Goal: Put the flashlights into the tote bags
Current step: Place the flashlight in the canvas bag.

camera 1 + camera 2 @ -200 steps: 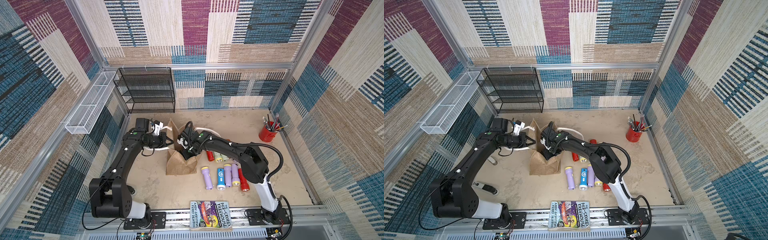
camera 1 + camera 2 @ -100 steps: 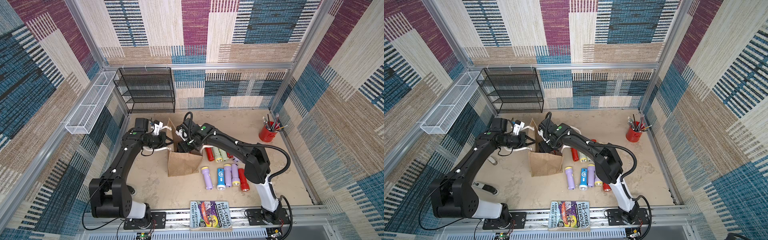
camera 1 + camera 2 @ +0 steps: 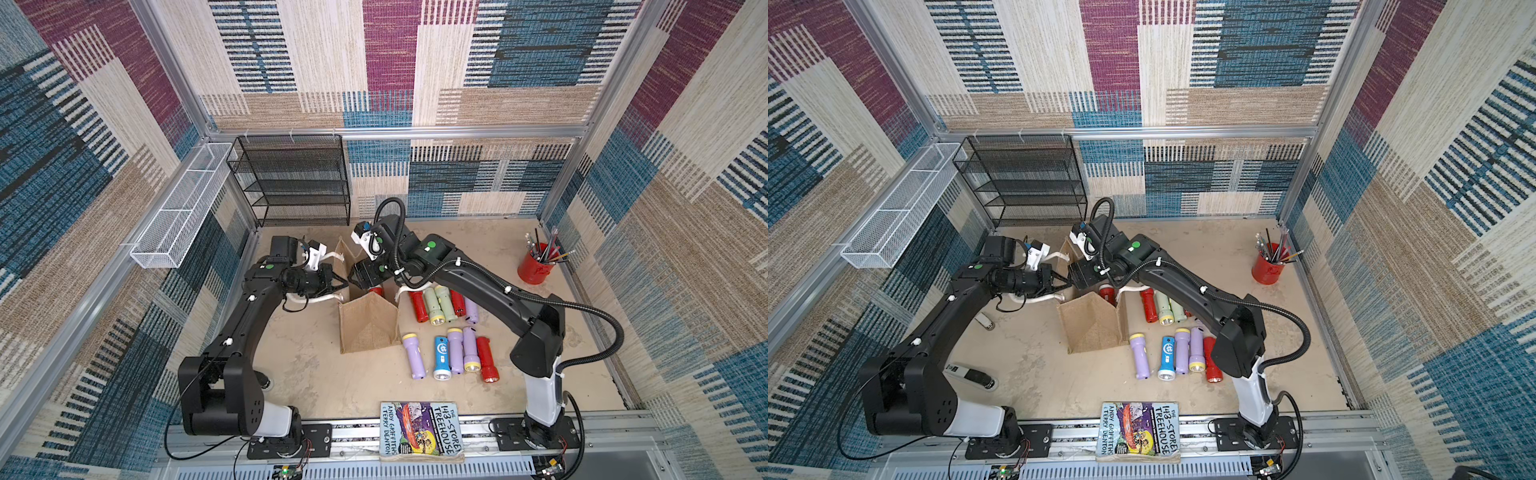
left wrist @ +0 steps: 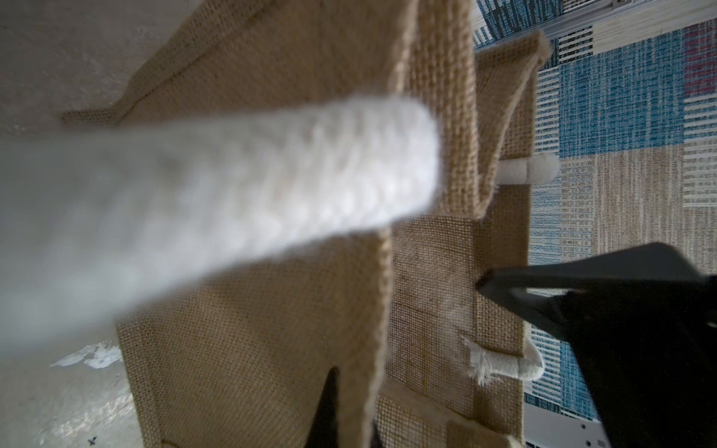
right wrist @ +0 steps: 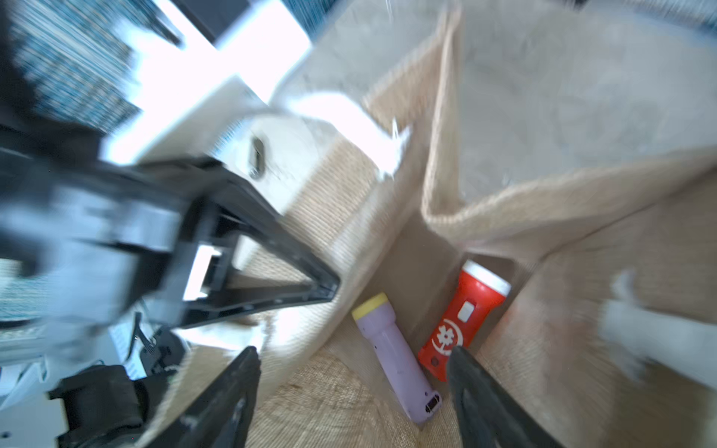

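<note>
Since the earlier frame the right end effector [image 5: 353, 351] has risen out of the tote bag [image 3: 368, 328], which now stands squarer on the worktop [image 3: 307, 374]. A black wire rack [image 3: 299, 183] stands at the back wall, with a white wire basket [image 3: 178, 208] on the side wall, a book [image 3: 419, 432] at the front edge and a red cup [image 3: 534, 270] at the far right. The left end effector [image 3: 334, 286] is pressed together on the bag's rim, beside a rope handle [image 3: 316, 297]. The right end effector is spread and empty above the bag's mouth. A lilac flashlight [image 5: 392, 349] and a red flashlight [image 5: 461, 310] lie on the bag floor below it. Loose flashlights [image 3: 441, 355] lie in two rows beside the bag.
</note>
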`<state>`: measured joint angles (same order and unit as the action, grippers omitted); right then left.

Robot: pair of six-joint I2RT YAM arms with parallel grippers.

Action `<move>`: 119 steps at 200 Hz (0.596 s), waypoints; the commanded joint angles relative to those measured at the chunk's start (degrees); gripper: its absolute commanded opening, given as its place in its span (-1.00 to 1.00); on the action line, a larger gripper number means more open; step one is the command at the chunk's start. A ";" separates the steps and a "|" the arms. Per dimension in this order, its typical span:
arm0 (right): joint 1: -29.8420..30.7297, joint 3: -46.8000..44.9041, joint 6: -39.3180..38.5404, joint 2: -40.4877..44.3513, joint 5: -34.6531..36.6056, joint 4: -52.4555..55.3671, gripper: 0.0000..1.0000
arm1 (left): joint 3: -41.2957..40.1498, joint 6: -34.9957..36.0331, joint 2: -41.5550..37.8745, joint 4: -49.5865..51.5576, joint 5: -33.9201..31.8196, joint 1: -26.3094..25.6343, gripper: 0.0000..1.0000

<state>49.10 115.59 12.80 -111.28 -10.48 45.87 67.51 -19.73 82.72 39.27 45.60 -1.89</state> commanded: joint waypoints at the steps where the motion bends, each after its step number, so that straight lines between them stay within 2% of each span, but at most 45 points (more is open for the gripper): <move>1: -0.18 -0.26 -0.14 2.22 0.75 -3.89 0.57 | 0.03 0.48 0.08 0.37 0.80 0.13 -0.97; 33: -1.17 -4.88 0.14 9.07 4.13 -6.42 0.58 | 0.27 0.82 0.08 0.72 0.36 0.05 -0.97; 47: -2.65 -9.33 0.58 14.07 8.42 -8.35 0.59 | 0.33 0.93 0.00 0.90 0.36 0.07 -0.98; 61: -6.21 -15.60 2.62 20.33 10.94 -10.59 0.62 | 0.35 0.94 -0.01 0.90 0.29 0.09 -0.97; 90: -15.54 -30.22 7.01 33.49 10.95 -14.73 0.69 | 0.39 0.92 0.08 0.97 0.49 0.09 -0.97; 119: -23.73 -41.12 9.32 42.79 13.40 -13.93 0.77 | 0.52 0.90 0.00 1.08 0.45 0.07 -0.97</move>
<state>29.78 80.82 18.81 -73.69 0.62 34.20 67.61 -19.57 82.78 39.38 45.52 -1.89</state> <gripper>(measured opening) 0.878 0.065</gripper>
